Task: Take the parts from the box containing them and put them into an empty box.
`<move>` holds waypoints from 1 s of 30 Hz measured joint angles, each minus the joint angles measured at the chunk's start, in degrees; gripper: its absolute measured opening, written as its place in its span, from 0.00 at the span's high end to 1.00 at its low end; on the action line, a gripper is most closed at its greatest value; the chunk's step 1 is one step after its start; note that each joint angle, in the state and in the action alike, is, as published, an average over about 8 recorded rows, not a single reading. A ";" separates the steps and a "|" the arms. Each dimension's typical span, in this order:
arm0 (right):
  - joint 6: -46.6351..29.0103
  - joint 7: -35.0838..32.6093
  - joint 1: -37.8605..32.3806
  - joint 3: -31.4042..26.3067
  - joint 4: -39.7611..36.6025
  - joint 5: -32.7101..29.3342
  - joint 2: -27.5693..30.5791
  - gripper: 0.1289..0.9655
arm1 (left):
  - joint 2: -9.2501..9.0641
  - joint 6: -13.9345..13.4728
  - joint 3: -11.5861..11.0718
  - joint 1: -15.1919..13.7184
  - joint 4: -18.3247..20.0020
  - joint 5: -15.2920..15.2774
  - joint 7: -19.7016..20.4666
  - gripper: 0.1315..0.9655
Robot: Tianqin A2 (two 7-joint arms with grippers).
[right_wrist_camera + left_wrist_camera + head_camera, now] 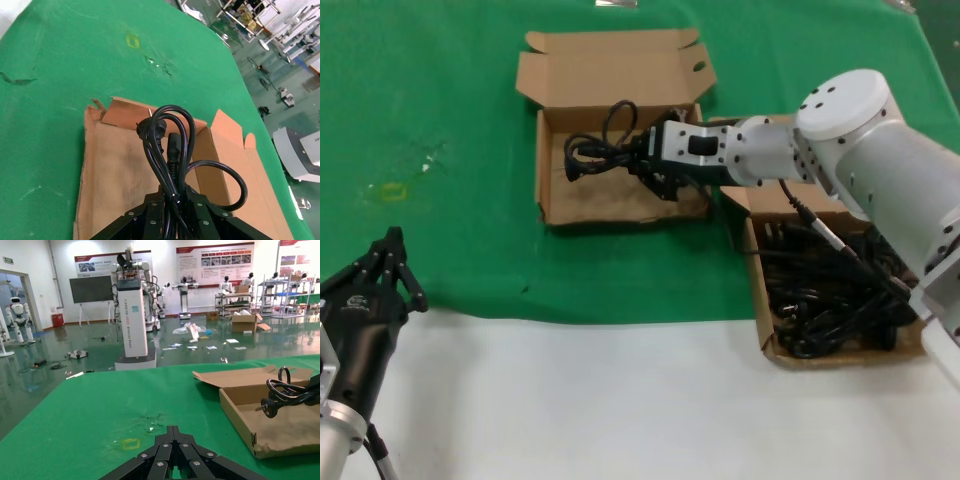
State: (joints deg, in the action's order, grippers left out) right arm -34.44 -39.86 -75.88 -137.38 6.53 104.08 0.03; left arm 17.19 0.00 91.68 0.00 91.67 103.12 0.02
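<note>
a black power cord, bundled in loops, hangs from the right gripper above the tray of the empty box. the fingers are clamped on the cord where its strands gather, which keeps the loops and both plugs together as one bunch, though a length of cord trails over the cardboard wall. in the right wrist view the cord fans out from the right gripper, with the bare cardboard floor of the empty box below it; the bundle looks held clear of that floor, though i cannot tell how close it sits.

the arm reaches across from the box containing the parts, which stands on the robot's right, just beside the empty one, with a tangle of cords inside. the hinged lid of the empty box is folded back away from the robot, leaving the tray open from above.

the left gripper waits raised over the green surface, well apart from both boxes, its fingers drawn together. the step in hand looks like the drop-off: lowering and letting go.
</note>
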 joint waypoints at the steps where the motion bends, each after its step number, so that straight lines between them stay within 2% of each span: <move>1: 0.39 -0.02 0.07 -1.14 0.09 1.18 -0.01 0.90 | 0.00 0.00 0.00 0.00 0.00 0.00 0.00 0.99; 12: 3.16 -0.41 0.43 -10.90 0.62 11.24 -0.03 0.89 | 0.00 0.00 0.00 0.00 0.00 0.00 0.00 0.99; 23: 3.99 -1.24 0.57 -15.32 0.48 16.40 -0.03 0.85 | 0.00 0.00 0.00 0.00 0.00 0.00 0.00 0.99; 30: 4.39 -2.16 0.61 -16.92 0.64 19.10 -0.03 0.74 | 0.00 0.00 0.00 0.00 0.00 0.00 0.00 0.99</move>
State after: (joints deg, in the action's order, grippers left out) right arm -30.05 -42.02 -75.26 -154.30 7.17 123.18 0.00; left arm 17.19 0.00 91.68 0.00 91.67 103.12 0.02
